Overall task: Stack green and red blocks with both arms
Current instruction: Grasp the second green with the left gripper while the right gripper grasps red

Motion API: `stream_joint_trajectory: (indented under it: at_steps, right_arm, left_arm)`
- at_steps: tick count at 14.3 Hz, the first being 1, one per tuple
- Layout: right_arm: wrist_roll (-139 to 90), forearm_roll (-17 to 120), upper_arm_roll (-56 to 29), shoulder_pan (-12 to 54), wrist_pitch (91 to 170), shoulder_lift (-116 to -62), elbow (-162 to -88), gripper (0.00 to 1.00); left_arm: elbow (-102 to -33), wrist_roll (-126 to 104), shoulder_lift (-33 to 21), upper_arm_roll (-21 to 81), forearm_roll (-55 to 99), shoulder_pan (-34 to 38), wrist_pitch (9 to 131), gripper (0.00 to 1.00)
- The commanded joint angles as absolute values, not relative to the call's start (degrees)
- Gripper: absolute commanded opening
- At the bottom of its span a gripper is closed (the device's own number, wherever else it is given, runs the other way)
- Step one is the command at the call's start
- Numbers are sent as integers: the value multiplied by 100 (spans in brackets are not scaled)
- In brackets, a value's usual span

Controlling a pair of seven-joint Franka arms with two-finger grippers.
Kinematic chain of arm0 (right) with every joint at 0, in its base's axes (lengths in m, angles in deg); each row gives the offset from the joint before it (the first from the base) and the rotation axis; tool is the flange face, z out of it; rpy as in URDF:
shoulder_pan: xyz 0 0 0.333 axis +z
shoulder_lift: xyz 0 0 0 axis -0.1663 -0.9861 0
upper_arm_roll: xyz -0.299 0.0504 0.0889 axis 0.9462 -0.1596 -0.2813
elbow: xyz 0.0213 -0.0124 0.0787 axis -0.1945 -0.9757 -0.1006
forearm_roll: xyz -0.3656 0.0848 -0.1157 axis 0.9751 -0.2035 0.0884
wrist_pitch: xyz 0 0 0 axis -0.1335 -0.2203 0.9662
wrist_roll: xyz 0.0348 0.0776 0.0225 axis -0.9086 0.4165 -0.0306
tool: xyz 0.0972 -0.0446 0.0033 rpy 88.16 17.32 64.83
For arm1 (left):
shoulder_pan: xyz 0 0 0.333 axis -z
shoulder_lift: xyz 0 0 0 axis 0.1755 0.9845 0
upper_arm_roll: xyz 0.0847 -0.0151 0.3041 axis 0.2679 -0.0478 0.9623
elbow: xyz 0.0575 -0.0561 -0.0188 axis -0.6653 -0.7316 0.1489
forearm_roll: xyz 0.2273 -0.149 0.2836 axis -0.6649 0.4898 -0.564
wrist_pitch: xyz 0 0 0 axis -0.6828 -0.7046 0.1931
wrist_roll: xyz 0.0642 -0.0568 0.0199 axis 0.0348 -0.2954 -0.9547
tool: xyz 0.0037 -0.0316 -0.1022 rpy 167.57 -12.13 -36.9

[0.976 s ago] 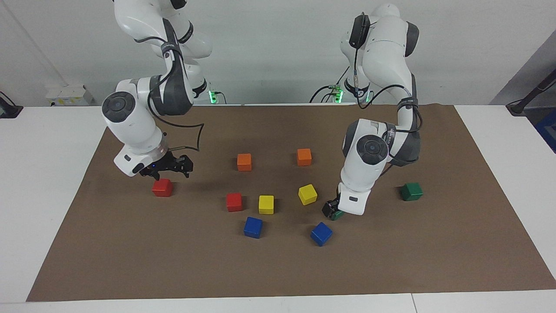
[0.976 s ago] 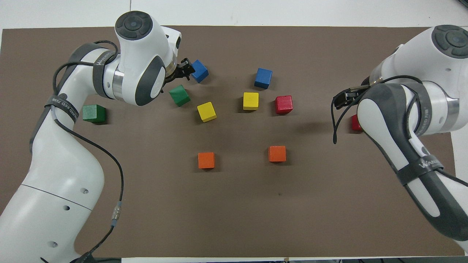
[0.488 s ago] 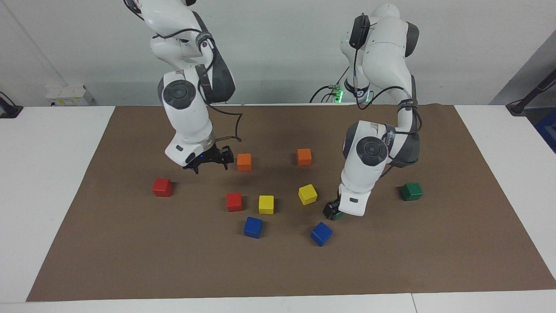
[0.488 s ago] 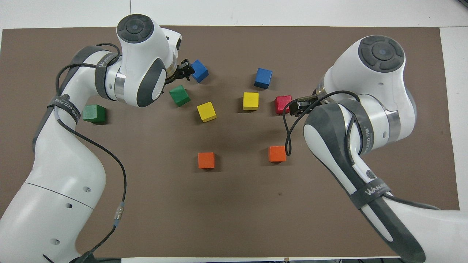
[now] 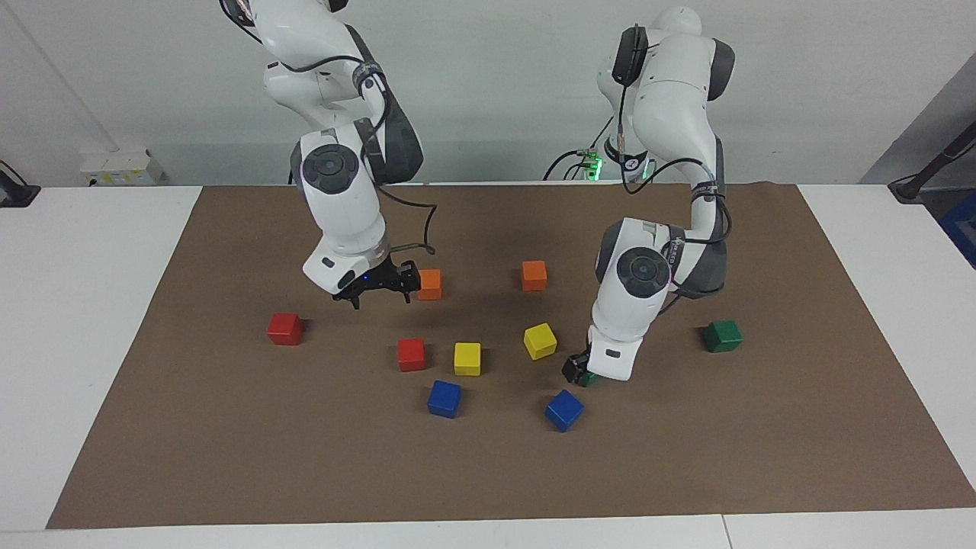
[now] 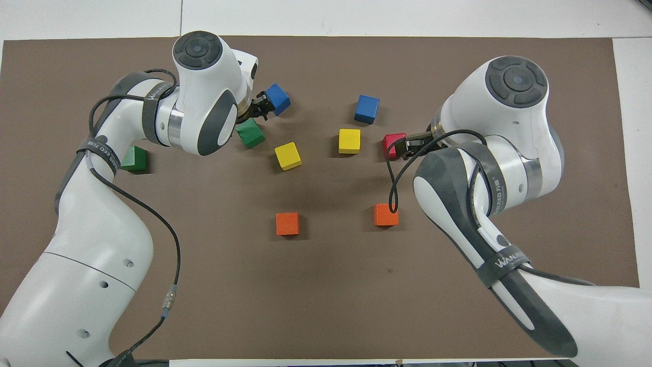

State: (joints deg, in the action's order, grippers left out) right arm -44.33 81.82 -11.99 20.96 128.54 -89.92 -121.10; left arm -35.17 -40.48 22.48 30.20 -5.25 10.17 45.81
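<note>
Two red blocks lie on the brown mat: one [image 5: 285,329] toward the right arm's end, one [image 5: 411,354] near the middle. In the overhead view the middle red block [image 6: 392,143] shows partly and the other is hidden under the right arm. One green block [image 5: 723,336] sits toward the left arm's end. The second green block [image 6: 249,133] is mostly hidden in the facing view by my left gripper [image 5: 578,371], which is low at it and open. My right gripper [image 5: 376,288] hangs open above the mat, over the edge of the middle red block.
Two orange cubes [image 5: 429,284] [image 5: 534,275] lie nearer the robots. Two yellow cubes [image 5: 467,358] [image 5: 540,340] sit in the middle row. Two blue cubes [image 5: 444,399] [image 5: 564,410] lie farthest out, one [image 6: 277,98] close to the left gripper [image 6: 260,104].
The right arm has swung from over the red block at its end of the table to the middle, beside the orange cube. The left arm has barely shifted; no block moved.
</note>
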Motion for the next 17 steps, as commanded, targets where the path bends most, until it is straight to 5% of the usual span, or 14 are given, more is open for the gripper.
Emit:
stream_joint_trajectory:
  at_steps: [1,9,17]
  right_arm:
    - [-4517,8165,-1208,2039,13346,-9273,-12172,100]
    - [-4543,8139,-1208,2003,12873,-9142,-12154,100]
    - [-4675,8218,-1191,1898,13189,-9168,-12145,100]
  left_arm:
    - [-3754,-4061,2200,3062,-603,1072,4820,100]
    - [-4264,-4061,2033,3045,-577,1072,5242,100]
    - [-4326,-4104,2024,3036,-524,1063,5322,100]
